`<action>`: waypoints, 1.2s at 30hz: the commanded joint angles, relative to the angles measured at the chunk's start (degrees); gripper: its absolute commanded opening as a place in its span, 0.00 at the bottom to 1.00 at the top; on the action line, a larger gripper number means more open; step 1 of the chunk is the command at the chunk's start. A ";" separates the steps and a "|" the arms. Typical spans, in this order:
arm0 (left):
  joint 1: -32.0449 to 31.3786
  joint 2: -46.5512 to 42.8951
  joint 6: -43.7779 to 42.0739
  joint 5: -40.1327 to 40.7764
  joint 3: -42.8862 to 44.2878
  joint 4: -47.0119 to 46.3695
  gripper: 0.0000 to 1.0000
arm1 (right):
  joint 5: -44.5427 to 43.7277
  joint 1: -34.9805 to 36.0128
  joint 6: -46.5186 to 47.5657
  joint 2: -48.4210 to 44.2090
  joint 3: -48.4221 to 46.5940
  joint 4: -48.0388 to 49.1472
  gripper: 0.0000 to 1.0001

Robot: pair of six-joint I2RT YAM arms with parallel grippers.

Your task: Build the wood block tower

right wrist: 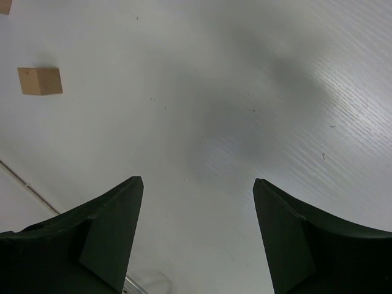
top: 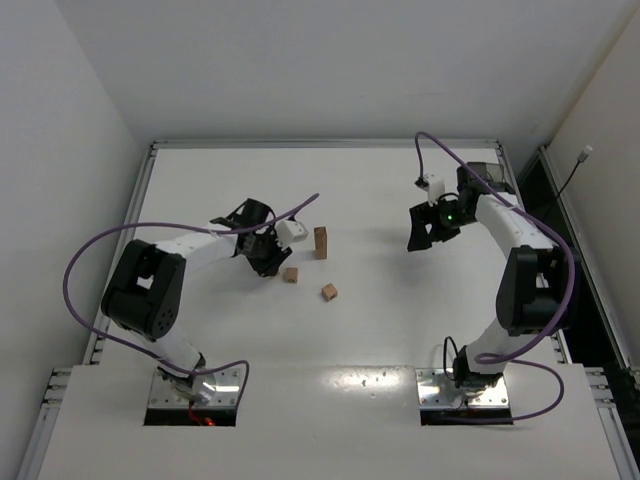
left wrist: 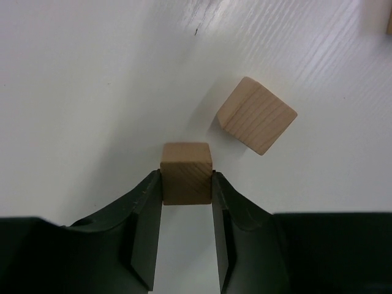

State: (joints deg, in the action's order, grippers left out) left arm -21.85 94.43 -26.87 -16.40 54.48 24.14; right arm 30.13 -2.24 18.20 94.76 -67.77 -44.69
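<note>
- Three pieces of pale wood sit on the matte white table [top: 400, 320]: two loose cubes and a narrow upright column of tan wooden blocks [top: 320, 242], one block wide.
- At the very tips of the left gripper [left wrist: 187, 177], a small light-brown wooden cube [left wrist: 187, 165] is pinched, with one black wedge-shaped finger [left wrist: 144, 226] flat against each of its sides.
- That cube has smooth faces, squared edges and fine straight grain running down its near face.
- A second light-brown wooden cube [left wrist: 257, 114] lies near the pinched one but not touching it. It is turned cornerwise, with slanted grain lines on top.
- From above, the column stands just past the left gripper [top: 270, 258], apart from both loose cubes.
- Well apart from all the wood, the right gripper [right wrist: 196, 184] hangs over the table with its dark, smooth fingers spread wide. The surface below it shows faint streaked grain and small specks.
</note>
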 commanded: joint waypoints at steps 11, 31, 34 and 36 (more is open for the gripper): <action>4.08 3.99 -16.42 -7.48 30.44 35.62 0.00 | 3.44 -0.31 -1.76 -0.45 -2.28 2.14 0.69; -3.63 21.84 -5.04 -11.38 67.77 44.59 0.00 | 3.97 -0.31 -5.54 0.16 -5.71 5.05 0.65; -5.48 24.03 -5.03 -9.71 70.14 46.50 0.00 | 3.97 -0.31 -5.54 0.16 -6.24 5.05 0.65; -7.15 25.36 -5.03 -9.00 73.13 47.92 0.00 | 3.97 -0.31 -5.54 0.69 -6.24 5.05 0.65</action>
State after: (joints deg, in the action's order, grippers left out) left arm -27.09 118.45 -33.32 -27.18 123.37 70.50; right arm 32.64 -2.28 13.06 94.80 -71.44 -41.25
